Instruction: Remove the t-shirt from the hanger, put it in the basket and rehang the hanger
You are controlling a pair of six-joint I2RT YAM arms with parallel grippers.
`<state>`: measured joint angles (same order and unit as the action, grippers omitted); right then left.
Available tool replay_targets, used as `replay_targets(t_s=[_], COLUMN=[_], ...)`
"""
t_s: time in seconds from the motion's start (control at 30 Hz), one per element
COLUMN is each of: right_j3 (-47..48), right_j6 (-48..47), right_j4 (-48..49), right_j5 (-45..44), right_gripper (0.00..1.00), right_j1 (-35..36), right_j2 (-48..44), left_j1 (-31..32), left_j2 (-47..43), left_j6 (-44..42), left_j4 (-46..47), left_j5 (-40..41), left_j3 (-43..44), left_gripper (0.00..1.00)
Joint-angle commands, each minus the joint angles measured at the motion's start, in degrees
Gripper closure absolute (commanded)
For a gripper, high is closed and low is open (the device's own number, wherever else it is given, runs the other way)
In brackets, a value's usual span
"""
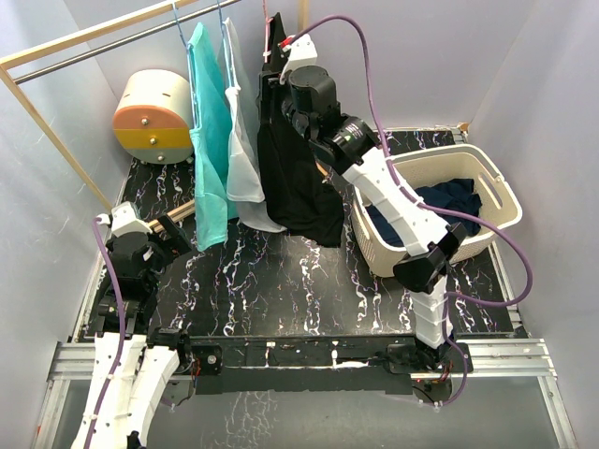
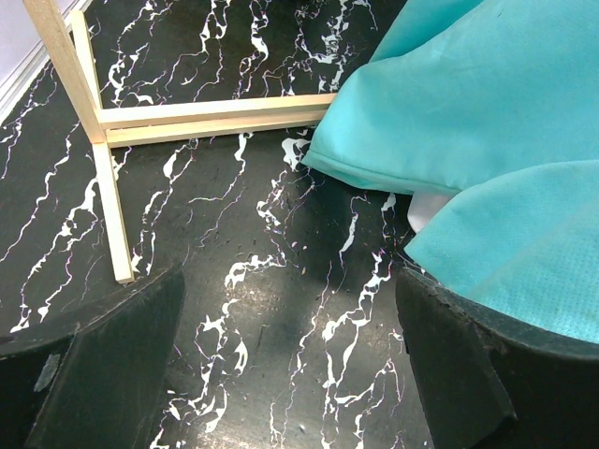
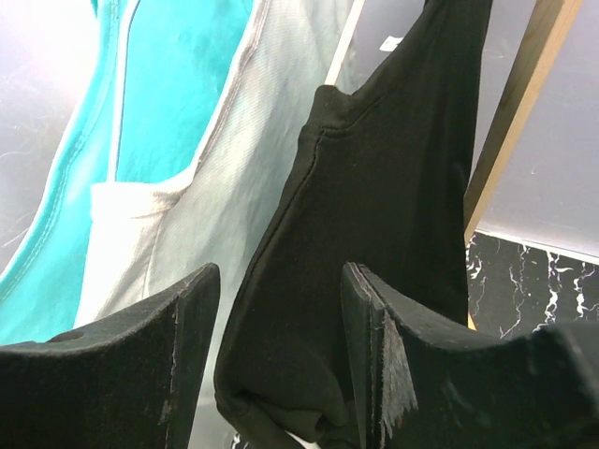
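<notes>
A black t-shirt [image 1: 299, 178] hangs from the rail [image 1: 94, 42] at the back, to the right of a white shirt [image 1: 245, 159] and a teal shirt [image 1: 211, 140]. My right gripper [image 1: 279, 92] is raised to the black shirt's upper part. In the right wrist view the gripper [image 3: 281, 271] is open, with a fold of the black t-shirt [image 3: 374, 187] between its fingers. The hanger inside the shirt is partly hidden. My left gripper [image 1: 173, 234] is low at the left, open and empty [image 2: 290, 281], just beside the teal shirt's hem [image 2: 468, 103].
A white laundry basket [image 1: 487, 187] with dark clothes stands at the right. A cream and orange cylinder [image 1: 154, 117] sits at the back left. The rack's wooden base [image 2: 187, 122] lies on the table by my left gripper. A wooden post [image 3: 515, 112] stands behind the black shirt.
</notes>
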<state>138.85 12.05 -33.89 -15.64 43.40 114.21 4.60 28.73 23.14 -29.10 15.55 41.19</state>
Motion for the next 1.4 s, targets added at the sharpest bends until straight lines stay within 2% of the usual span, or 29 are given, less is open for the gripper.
replay_targets(t_s=[0.0,0.13,0.3,0.43,0.63,0.83,0.87,0.93,0.97,1.37], right_j3=[4.2,4.0,0.5,-1.1,-0.5,-1.7,-0.7,1.2,1.5,-11.3], right_j6=[-1.1,-2.1,-1.4,-1.4,1.0,1.2,1.3,1.9,2.0,-2.1], right_j4=[3.5,3.6,4.3,5.0,3.3,6.0,5.7,4.7,4.6,21.1], right_j5=[-5.6,-8.6,-9.3,-9.0,-2.2,3.7,4.1,4.6,4.8,8.6], right_gripper=[0.44,0.47,0.60,0.64,0.64,0.66,0.70,0.90,0.92,0.92], right_j1=[0.4,0.1,-1.9,-3.4,-7.5,-9.6,-9.9,-10.6,-10.9,-10.9], right_j2=[1.9,2.8,0.9,-0.4,0.2,-0.8,-0.3,0.8,1.0,-7.3], left_j1=[-0.2,-0.2,-0.2,-0.2,-0.2,-0.2,-0.2,-0.2,-0.2,-0.2], left_j2=[0.3,0.3,0.0,-0.1,-0.1,0.0,0.0,0.0,0.0,-0.4], left_j6=[-0.5,-0.5,-0.5,-0.5,-0.5,-0.6,-0.7,-0.6,-0.6,-0.9], left_j4=[1.1,1.1,1.0,1.1,1.1,1.2,1.2,1.2,1.2,1.4], left_j5=[-0.7,-0.6,-0.5,-0.5,-0.6,-0.8,-0.8,-0.7,-0.6,-1.1], left_j3=[-0.4,-0.3,-0.3,-0.3,-0.4,-0.4,-0.4,-0.4,-0.4,-0.5], left_gripper=[0.08,0.08,0.08,0.08,0.08,0.08,0.08,0.08,0.08,0.09])
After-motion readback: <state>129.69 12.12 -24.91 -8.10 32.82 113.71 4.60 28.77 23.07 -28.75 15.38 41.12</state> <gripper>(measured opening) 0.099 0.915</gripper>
